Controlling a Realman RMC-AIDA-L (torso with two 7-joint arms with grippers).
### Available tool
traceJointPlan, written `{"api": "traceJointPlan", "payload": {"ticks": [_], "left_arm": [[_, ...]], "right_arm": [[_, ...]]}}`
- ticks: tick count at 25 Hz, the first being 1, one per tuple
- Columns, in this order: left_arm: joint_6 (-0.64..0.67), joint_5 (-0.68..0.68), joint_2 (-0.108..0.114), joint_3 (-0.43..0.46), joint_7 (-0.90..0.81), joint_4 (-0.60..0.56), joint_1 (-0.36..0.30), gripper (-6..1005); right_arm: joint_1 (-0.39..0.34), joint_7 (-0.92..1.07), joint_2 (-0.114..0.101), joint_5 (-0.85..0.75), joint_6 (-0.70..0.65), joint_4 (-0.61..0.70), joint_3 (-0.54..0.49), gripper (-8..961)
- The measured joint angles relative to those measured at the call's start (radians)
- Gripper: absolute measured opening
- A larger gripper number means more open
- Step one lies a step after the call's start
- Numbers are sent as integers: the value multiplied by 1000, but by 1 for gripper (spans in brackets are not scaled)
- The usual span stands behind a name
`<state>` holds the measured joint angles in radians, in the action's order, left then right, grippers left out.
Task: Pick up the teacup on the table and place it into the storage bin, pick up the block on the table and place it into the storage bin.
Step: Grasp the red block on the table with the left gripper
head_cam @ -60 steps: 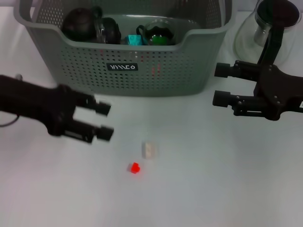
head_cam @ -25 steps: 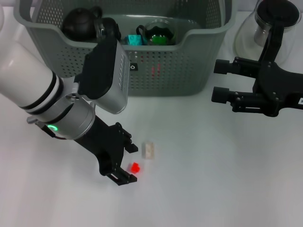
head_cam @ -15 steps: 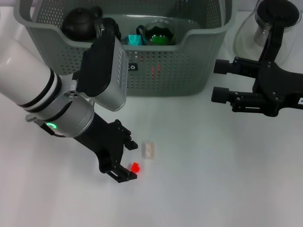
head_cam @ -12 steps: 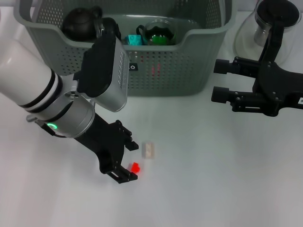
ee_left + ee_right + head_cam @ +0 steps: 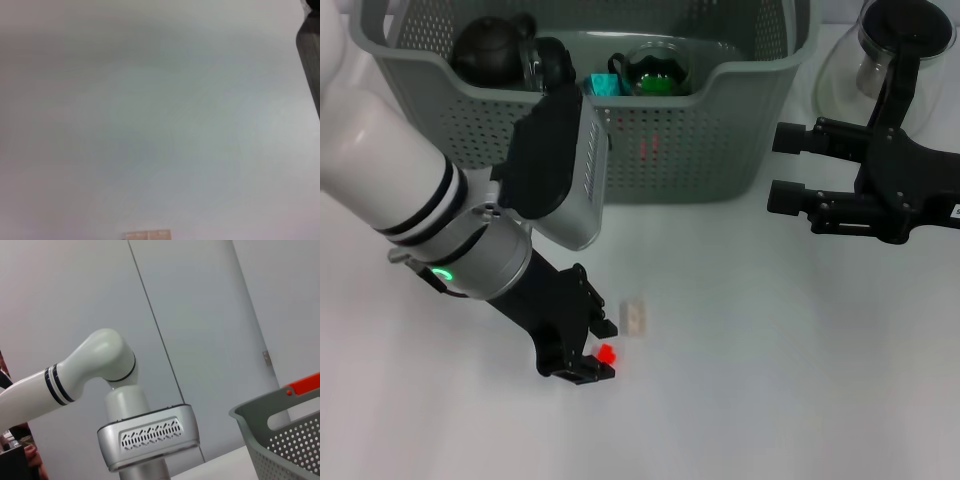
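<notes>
Red block (image 5: 606, 353): small cube on the white table (image 5: 770, 380), nearest of the task's things, well in front of the storage bin.
Left gripper (image 5: 600, 350): lowered to the table in front of the bin, its black fingers (image 5: 590, 372) spread narrowly to either side of the red block; whether they touch it cannot be told.
Pale block (image 5: 635, 316): cream piece lying flat just beyond the red block, toward the bin, apart from the fingers; its edge also shows in the left wrist view (image 5: 147, 235).
Right gripper (image 5: 782, 170): hangs above the table off the bin's right front corner, its two fingers parted wide, holding nothing.
Storage bin (image 5: 670, 150): grey-green perforated basket with a dipped front rim, farthest back; the left arm's silver wrist housing covers part of its front wall.
Bin contents: a dark teapot (image 5: 485, 45) at the left, a glass cup with green inside (image 5: 655, 70) nearer the middle.
Glass vessel (image 5: 880, 60): stands on the table to the right of the bin.
</notes>
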<state>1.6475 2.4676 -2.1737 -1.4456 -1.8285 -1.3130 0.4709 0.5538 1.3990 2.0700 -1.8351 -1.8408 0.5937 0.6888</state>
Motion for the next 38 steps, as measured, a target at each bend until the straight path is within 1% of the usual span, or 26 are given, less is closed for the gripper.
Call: {"api": "traceJointPlan", "payload": {"ticks": [4, 8, 14, 22, 38], "left_arm": [[-30, 3, -2, -28, 0, 18, 0, 425], [-57, 5, -2, -45, -2, 36, 0, 429], [-84, 7, -1, -45, -7, 49, 2, 430], [-86, 19, 1, -56, -11, 70, 8, 431], [-76, 45, 2, -56, -50, 72, 0, 431]], "right_arm": [[0, 0, 0, 0, 0, 0, 0, 851], [1, 1, 1, 1, 0, 0, 0, 851], [2, 3, 1, 1, 0, 0, 0, 851], [1, 3, 1, 0, -1, 0, 0, 851], [-2, 11, -1, 0, -3, 0, 0, 850]]}}
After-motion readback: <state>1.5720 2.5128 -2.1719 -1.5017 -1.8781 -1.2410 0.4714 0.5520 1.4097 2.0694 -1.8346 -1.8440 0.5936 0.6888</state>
